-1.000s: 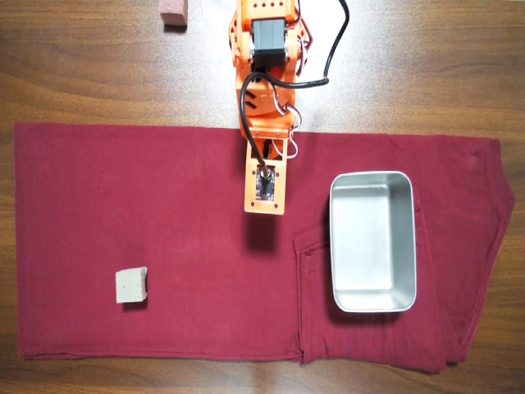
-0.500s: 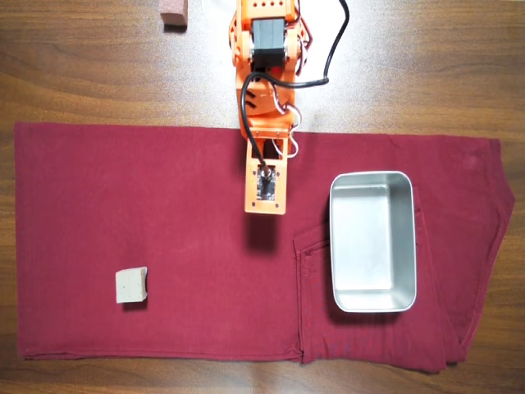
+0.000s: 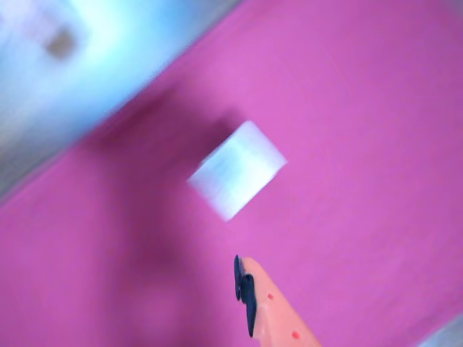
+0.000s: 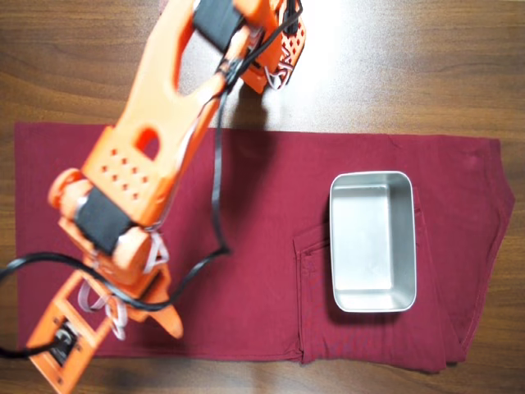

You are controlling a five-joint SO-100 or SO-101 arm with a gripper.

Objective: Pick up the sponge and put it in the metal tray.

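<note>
Wrist view, blurred: the sponge (image 3: 237,169) sits mid-frame on red cloth (image 3: 362,108). I judge it light, soft; I'd pinch opposite flat sides. Gripper (image 3: 249,293) opening: cannot tell.

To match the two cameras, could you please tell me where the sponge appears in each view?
Wrist view: sponge near centre, blurred, on the red cloth.
Overhead view: not visible; the arm covers the cloth's lower left.
Shared landmark: the red cloth.

A home hobby setup, by the look of it: a wood-grain tabletop (image 4: 426,66) carries dark red trousers (image 4: 271,246) spread as a mat, with an orange printed arm (image 4: 156,139) above.
</note>
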